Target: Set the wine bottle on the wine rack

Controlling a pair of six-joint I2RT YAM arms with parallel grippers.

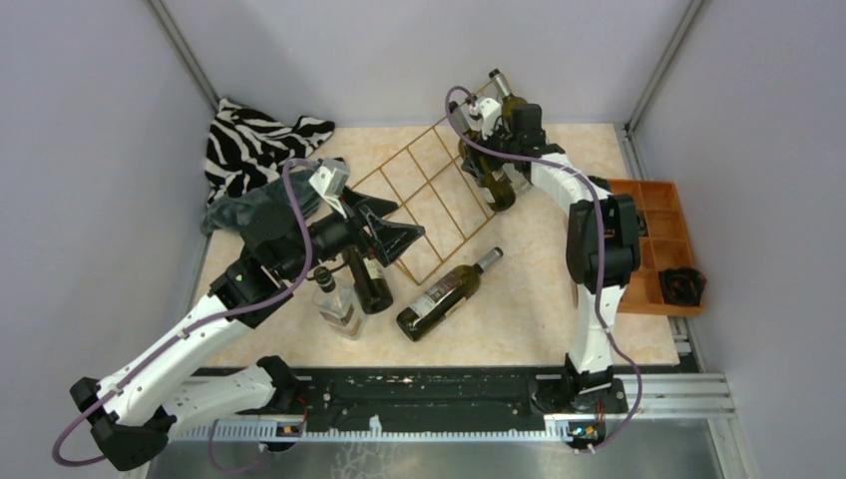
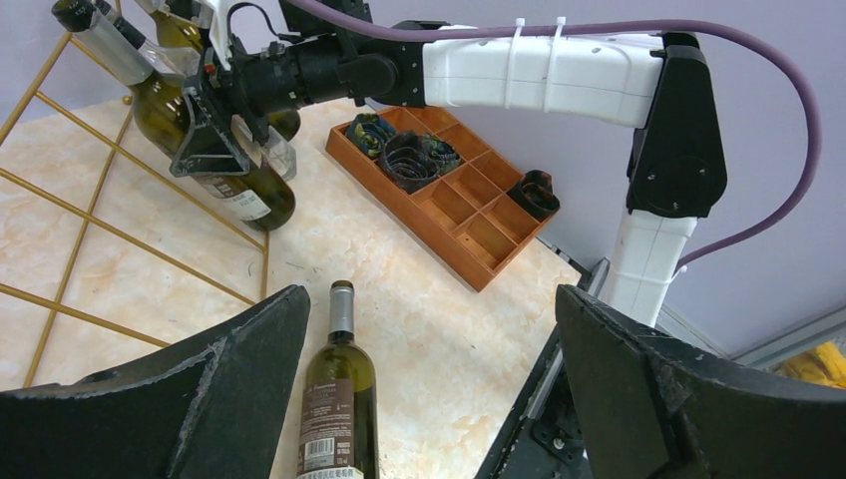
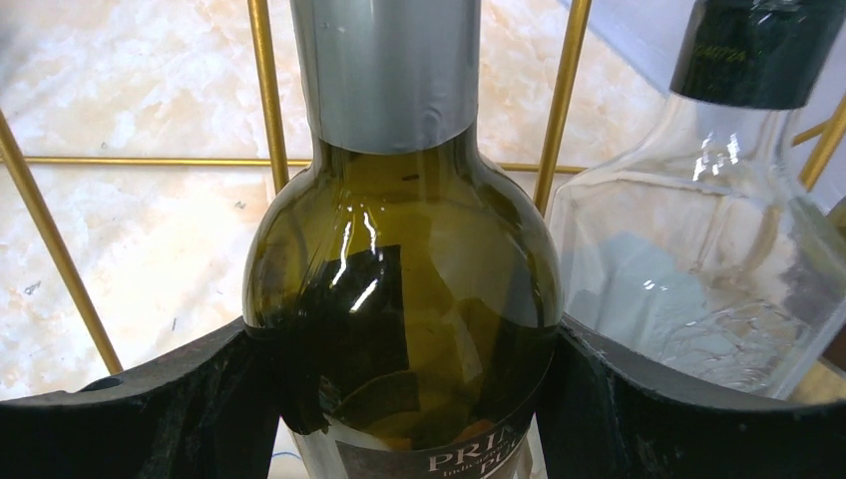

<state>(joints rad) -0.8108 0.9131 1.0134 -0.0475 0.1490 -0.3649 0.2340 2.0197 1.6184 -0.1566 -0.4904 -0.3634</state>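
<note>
The gold wire wine rack [image 1: 429, 190] stands mid-table. My right gripper [image 1: 496, 140] is shut on a dark green wine bottle [image 1: 497, 185] and holds it against the rack's far right end, neck up and away. In the right wrist view the fingers [image 3: 150, 409] clamp the bottle's shoulder [image 3: 399, 269], with gold rack wires [image 3: 261, 90] behind. The left wrist view shows this gripper [image 2: 224, 130] and bottle [image 2: 234, 190] too. My left gripper [image 1: 384, 235] is open and empty, above a second green wine bottle [image 2: 334, 399] lying on the table [image 1: 449, 294].
A clear bottle with a black cap [image 3: 688, 259] sits beside the held one. A dark bottle [image 1: 367, 279] and a clear bottle [image 1: 334, 304] stand under my left arm. An orange compartment tray [image 1: 648, 239] is at the right. A zebra cloth [image 1: 259, 145] lies at the back left.
</note>
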